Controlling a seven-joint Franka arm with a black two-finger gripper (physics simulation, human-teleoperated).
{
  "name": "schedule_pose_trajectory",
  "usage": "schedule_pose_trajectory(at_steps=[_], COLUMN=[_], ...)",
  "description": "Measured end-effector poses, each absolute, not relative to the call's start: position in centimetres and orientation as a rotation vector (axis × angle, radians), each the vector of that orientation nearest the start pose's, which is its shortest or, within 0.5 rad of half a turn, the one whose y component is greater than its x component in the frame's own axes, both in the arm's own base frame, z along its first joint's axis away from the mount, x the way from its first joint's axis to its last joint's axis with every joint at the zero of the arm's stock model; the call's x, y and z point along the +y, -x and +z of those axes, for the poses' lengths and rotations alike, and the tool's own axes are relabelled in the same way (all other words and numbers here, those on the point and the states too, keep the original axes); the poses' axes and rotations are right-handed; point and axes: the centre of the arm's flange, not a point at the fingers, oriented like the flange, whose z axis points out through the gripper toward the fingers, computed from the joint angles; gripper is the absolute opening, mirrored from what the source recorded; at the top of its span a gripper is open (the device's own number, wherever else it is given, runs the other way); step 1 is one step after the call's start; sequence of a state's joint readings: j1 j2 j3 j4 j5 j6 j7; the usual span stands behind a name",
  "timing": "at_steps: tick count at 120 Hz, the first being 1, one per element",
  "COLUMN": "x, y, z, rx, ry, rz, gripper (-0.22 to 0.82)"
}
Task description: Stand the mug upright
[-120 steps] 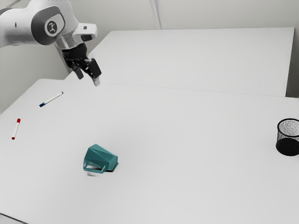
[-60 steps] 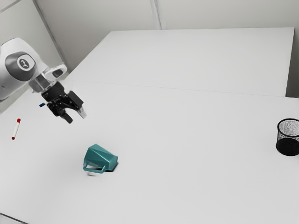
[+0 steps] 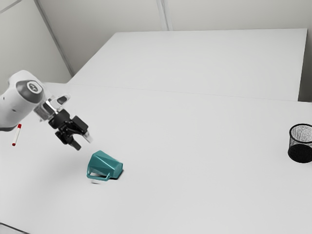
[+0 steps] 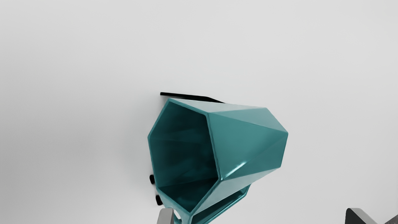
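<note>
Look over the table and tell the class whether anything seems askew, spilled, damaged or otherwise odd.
Yes: the teal mug lies on its side on the table, its mouth open sideways, though mugs normally stand upright. The black mesh cup stands properly. I see no spill or damage.

1 round emblem (image 3: pixel 34 87), 0 readable words or numbers.
It sits on the arm (image 3: pixel 14 109), above the gripper (image 3: pixel 82 141) and off toward the exterior view's left: a pale ring around a small pale mark, on a dark grey patch of the casing, too small to make out as any letter or numeral.
</note>
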State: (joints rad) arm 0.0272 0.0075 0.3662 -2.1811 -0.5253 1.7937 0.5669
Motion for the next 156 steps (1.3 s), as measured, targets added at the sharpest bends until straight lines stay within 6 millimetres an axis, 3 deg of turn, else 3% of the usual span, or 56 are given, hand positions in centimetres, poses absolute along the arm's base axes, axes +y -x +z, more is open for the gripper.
schedule_pose_trajectory(at_steps=[45, 86, 131, 156], x=[17.0, 16.8, 17.4, 16.4], y=[-46.7, -46.7, -46.4, -45.3], z=[32.7, 29.8, 29.0, 28.0], rx=[0.042, -0.025, -0.074, -0.081], ry=[-2.467, -2.428, -2.409, -2.369], rz=[-0.159, -0.174, -0.147, -0.159], gripper=[0.60, 0.60, 0.60, 0.60])
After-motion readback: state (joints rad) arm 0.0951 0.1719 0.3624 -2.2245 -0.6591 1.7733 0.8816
